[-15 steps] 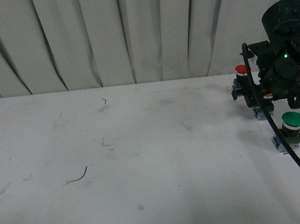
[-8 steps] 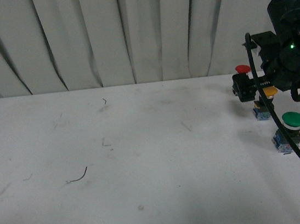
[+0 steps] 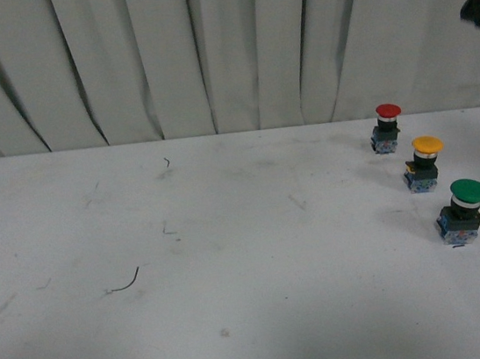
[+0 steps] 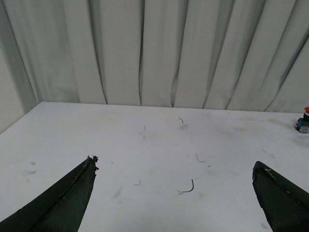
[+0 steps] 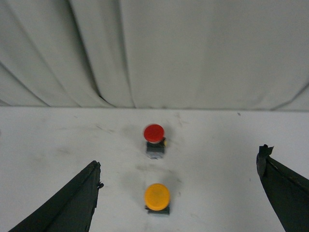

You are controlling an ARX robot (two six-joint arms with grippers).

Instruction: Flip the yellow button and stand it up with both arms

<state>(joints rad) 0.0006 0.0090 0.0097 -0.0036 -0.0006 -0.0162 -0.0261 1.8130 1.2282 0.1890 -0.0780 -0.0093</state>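
The yellow button (image 3: 428, 161) stands cap-up on the table (image 3: 229, 234), between the red button (image 3: 388, 126) and green button (image 3: 465, 210). Right gripper (image 5: 178, 193) hangs above it, fingers spread wide; left gripper (image 4: 174, 193) is wide apart too.

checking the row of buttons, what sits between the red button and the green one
The yellow button stands upright, cap up, between the red button and the green button, apart from both. The front view shows all three.

Dim, flat, even light throughout, soft faint shadows, slight grain and softness, no glare.
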